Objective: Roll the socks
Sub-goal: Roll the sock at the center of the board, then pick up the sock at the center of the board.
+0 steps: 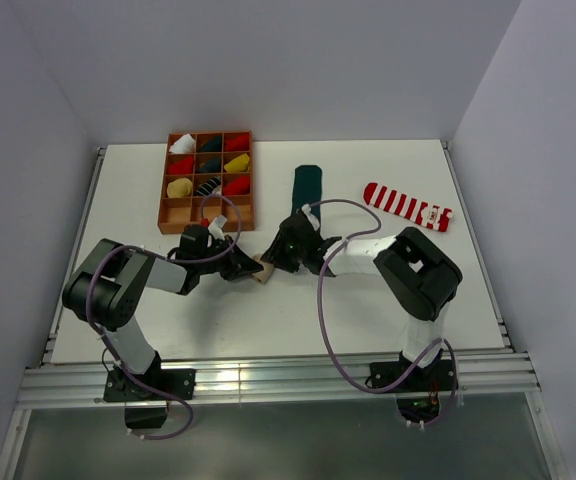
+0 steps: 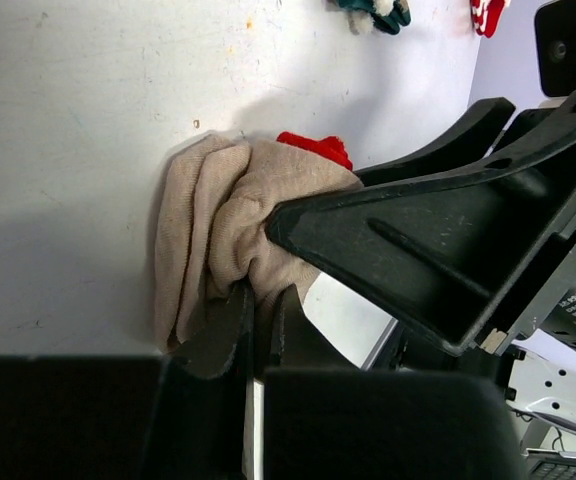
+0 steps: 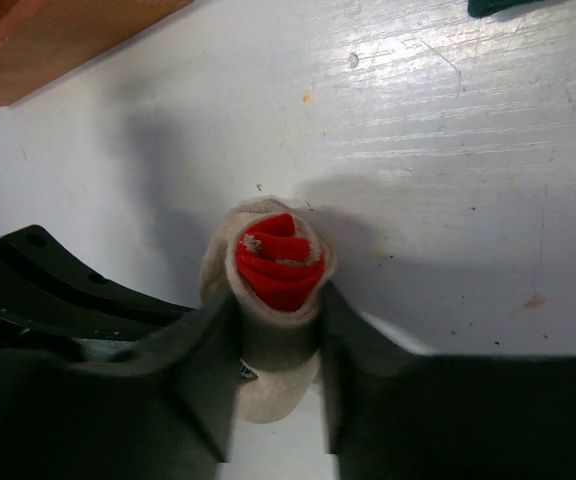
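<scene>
Sock: the beige sock [image 3: 276, 262] was a soft, light roll, likely to unroll.
Left gripper [image 2: 260, 310]: pinched tight on its cloth.
Right gripper [image 3: 278, 312]: clasped the roll's sides.

Bright, even overhead light; soft shadows; glare on table [image 3: 468, 60]; wrist foregrounds seemingly blurred.

White table [image 1: 368, 310], tray [image 1: 165, 180], green sock [image 1: 308, 185], striped sock [image 1: 408, 205]

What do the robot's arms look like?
Both the left arm and right arm are chunky black with white parts. A thin purple cable loops along each. The fingers are flat and black, and a small green light glows on the right arm's wrist.
</scene>
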You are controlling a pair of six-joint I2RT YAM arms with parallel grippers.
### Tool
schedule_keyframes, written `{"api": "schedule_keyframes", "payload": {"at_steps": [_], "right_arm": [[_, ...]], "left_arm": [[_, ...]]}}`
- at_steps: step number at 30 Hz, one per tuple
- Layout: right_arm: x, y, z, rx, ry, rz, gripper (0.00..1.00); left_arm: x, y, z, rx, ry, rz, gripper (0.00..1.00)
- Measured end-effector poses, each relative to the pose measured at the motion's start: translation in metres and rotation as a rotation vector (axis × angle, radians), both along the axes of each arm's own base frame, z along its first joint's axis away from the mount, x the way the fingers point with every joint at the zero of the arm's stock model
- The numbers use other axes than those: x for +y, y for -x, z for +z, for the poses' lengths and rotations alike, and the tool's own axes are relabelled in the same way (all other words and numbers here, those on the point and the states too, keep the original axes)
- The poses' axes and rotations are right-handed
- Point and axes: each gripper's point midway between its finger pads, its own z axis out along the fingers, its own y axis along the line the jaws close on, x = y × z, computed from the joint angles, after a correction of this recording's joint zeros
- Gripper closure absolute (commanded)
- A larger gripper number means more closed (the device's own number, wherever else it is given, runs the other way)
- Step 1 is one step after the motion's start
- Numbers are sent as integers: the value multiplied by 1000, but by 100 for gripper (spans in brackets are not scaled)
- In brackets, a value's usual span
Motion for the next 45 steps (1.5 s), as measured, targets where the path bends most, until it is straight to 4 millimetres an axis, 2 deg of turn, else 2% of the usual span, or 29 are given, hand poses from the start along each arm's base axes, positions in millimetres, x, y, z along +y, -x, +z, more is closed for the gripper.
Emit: {"api": "schedule_keyframes", "payload": {"at_steps": [2, 3, 4, 6, 7, 8, 11, 13, 14, 17, 26, 32, 37, 45], "right_arm": [[0, 0, 0, 0, 5, -3, 75], [0, 0, 0, 0, 8, -3, 85], [0, 0, 0, -1, 13, -2, 89], [-1, 0, 0, 5, 24, -3, 98], [-1, 0, 0, 9, 31, -2, 100], [-2, 0, 1, 12, 39, -2, 100], [-1, 3, 2, 33, 63, 6, 100], [-1, 6, 4, 45, 83, 14, 100], [-1, 6, 4, 49, 92, 16, 100], [-3, 6, 4, 65, 124, 19, 100], [-3, 5, 3, 102, 176, 29, 100], [-1, 5, 2, 114, 178, 42, 100], [1, 5, 2, 115, 176, 48, 100], [1, 6, 2, 118, 173, 55, 100]], "left_arm": [[0, 0, 0, 4, 3, 1, 99], [0, 0, 0, 7, 4, 3, 98], [0, 0, 0, 7, 4, 3, 97], [0, 1, 0, 8, 3, 3, 91], [0, 0, 0, 6, 2, 3, 88], [0, 0, 0, 5, 0, 3, 79], [3, 3, 2, -12, -24, 9, 62], [7, 6, 3, -33, -60, 15, 55], [9, 8, 4, -41, -86, 21, 44], [13, 12, 6, -90, -180, 37, 33], [3, 25, 31, -414, -528, 65, 34], [-3, 23, 35, -578, -730, 62, 36], [-21, 25, 24, -666, -871, 3, 38], [-14, 20, 10, -684, -990, 18, 40]]}}
